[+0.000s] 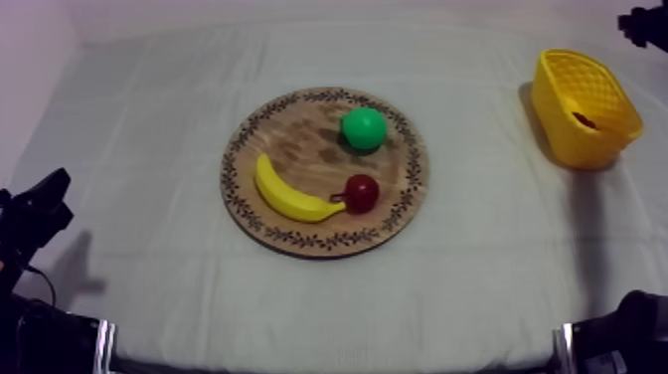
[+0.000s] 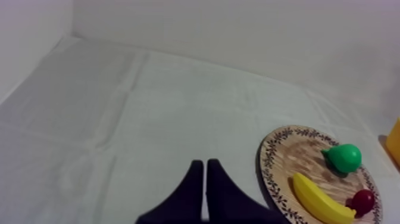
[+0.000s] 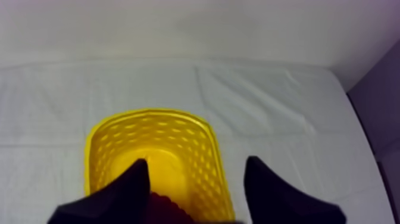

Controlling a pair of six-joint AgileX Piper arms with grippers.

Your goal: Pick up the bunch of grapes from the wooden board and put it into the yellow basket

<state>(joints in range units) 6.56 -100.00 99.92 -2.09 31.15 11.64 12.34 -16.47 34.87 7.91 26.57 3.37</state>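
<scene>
The bunch of grapes [image 1: 584,120] lies as a dark red lump inside the yellow basket [image 1: 586,139] at the table's right. My right gripper [image 3: 197,162] hangs over the basket [image 3: 113,149], open, with the grapes [image 3: 163,210] below and between its fingers, apart from them. Part of my right arm [image 1: 646,25] shows at the far right edge behind the basket. My left gripper [image 2: 204,164] is shut on nothing, low over the cloth left of the wooden board [image 2: 280,161]; it rests at the lower left [image 1: 38,207].
The round wooden board [image 1: 288,129] sits mid-table and carries a green pear [image 1: 363,128], a banana [image 1: 288,195] and a small red fruit [image 1: 361,193]. Bare cloth lies between board and basket. Walls close the back and left.
</scene>
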